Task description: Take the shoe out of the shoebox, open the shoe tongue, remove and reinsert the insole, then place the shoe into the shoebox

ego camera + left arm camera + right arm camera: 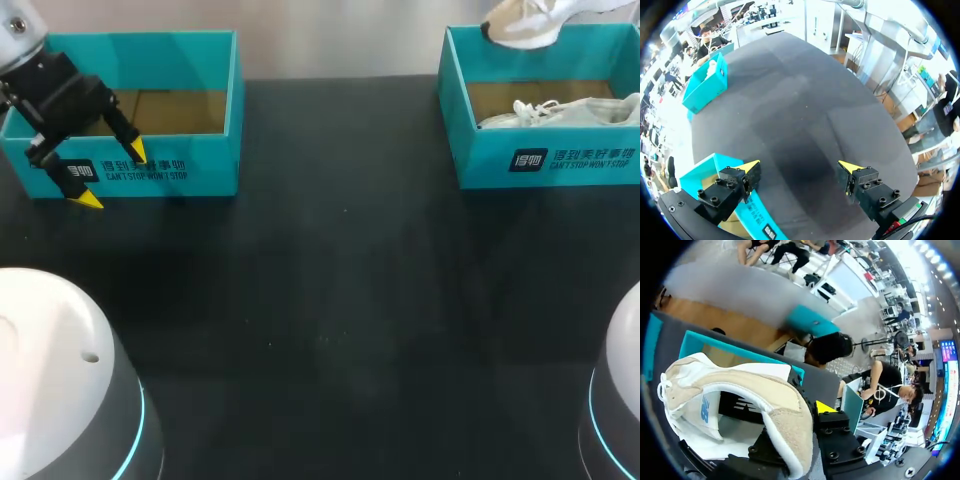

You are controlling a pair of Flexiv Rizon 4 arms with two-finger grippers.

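Head camera first: the shoe hangs in the air above the far rim of the right box, partly cut off by the view's edge. The right gripper that carries it is out of sight here. Inside the right box lies a second shoe, laces showing. Well apart from the right box, across the black table, the left gripper hovers at the near wall of the left box, fingers spread wide with nothing between them. From the left wrist, the left gripper shows both yellow tips apart over the table, one finger above a corner of the left box. The right box sits far ahead, with something pale above its rim. From the right wrist, the right gripper is clamped on the shoe at its heel collar. One yellow-tipped finger is outside the collar, and the other seems to be inside the opening, mostly hidden. The right box lies just beneath the shoe. The hold is on a soft padded edge only, so I judge the shoe could sag, twist or slip out as it is carried away from the right box. A low toe might catch on the rim, or the shoe might drop onto the second shoe. With the left gripper so far from the right box, nothing is placed to steady the shoe.
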